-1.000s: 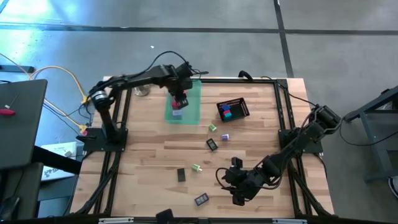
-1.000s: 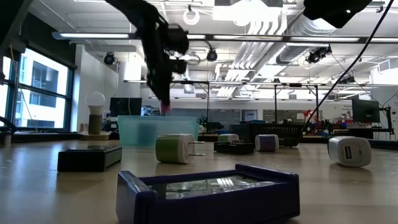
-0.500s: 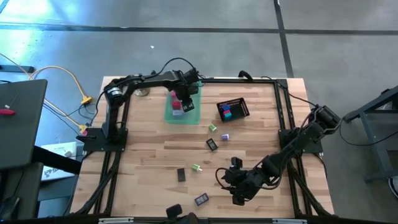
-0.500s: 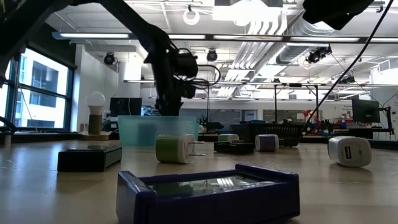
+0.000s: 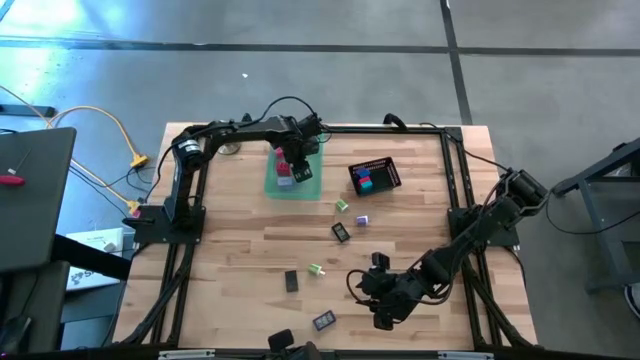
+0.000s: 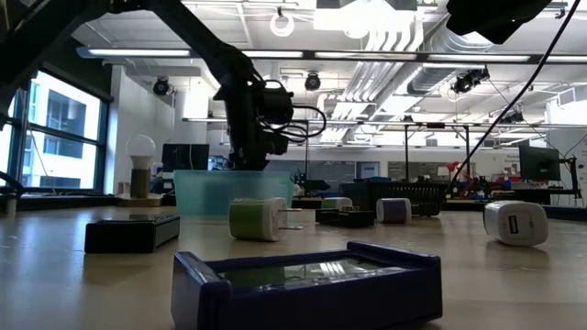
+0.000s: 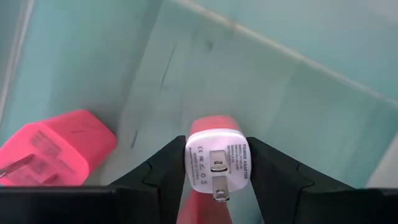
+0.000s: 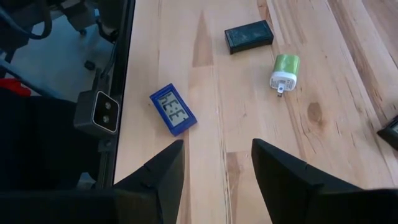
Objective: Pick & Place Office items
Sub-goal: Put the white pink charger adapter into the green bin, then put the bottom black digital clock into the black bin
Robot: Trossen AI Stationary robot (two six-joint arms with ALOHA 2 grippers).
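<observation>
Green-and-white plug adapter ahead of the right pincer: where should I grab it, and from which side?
Grip the green body of the green-and-white plug adapter, not the white end with the prongs. It lies on its side on the table, with bare wood around it, so coming straight down and closing across its two long flanks looks safest. The right pincer is open, low over the table's near edge.

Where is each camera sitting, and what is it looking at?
High view: overhead, looking down at the table and both arms.
Low view: at tabletop height, looking across; the left arm shows.
Left wrist view: over the green tray; left end effector holds a pink charger.
Right wrist view: shows the blue clock, shared with the low view.
</observation>
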